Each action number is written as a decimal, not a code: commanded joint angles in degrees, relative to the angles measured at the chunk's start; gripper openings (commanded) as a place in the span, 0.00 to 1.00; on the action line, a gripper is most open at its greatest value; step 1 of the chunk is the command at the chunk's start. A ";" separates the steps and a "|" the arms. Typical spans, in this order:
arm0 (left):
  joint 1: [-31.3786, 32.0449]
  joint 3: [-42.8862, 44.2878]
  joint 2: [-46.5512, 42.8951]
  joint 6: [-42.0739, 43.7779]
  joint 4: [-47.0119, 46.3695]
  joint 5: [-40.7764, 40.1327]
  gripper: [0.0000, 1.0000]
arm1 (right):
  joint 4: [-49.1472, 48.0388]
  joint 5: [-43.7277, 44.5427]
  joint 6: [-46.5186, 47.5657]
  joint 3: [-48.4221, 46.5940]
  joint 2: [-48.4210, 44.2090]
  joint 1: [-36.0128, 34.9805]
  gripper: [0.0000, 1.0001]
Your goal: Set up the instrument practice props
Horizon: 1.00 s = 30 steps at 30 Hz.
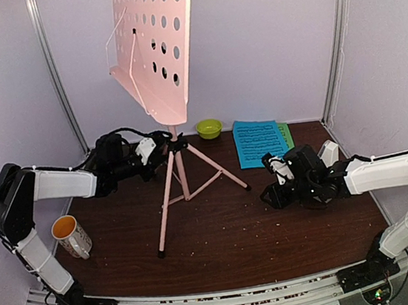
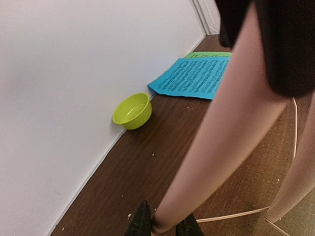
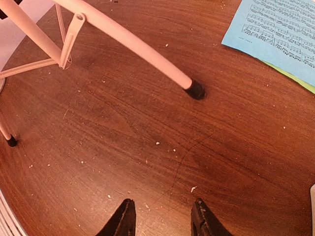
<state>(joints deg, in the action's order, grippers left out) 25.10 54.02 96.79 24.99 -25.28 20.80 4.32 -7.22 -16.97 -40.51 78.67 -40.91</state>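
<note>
We find the music stand (image 1: 148,92) on the table (image 1: 230,246), left of centre; the bowl (image 1: 208,128) behind it at the far edge; two overlapped music sheets (image 1: 258,142) right of the bowl; the mug (image 1: 70,236) near the left edge.

The left gripper (image 1: 167,146) seems clamped on one of the pink music stand's legs.

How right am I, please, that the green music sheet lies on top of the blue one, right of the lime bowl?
Not quite: the blue music sheet lies on top of the green music sheet, right of the lime bowl, as the top external view shows.
</note>
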 commanded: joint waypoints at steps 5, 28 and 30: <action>-1.17 -7.00 -8.24 -17.72 -6.64 -24.00 0.00 | -2.65 -1.02 0.54 -3.50 1.71 -0.25 0.40; 13.55 -4.29 -5.38 -42.44 4.53 -56.51 0.00 | -21.01 -3.14 -9.23 -17.80 16.48 -14.69 0.79; 14.30 -3.97 -5.02 -44.41 5.07 -56.78 0.00 | -21.02 -3.10 -9.09 -20.54 19.12 -15.81 0.78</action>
<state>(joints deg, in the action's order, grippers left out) 37.39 48.38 90.32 -3.53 -21.69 -35.62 -14.15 -9.72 -25.17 -56.23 94.00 -54.33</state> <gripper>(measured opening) 0.147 0.791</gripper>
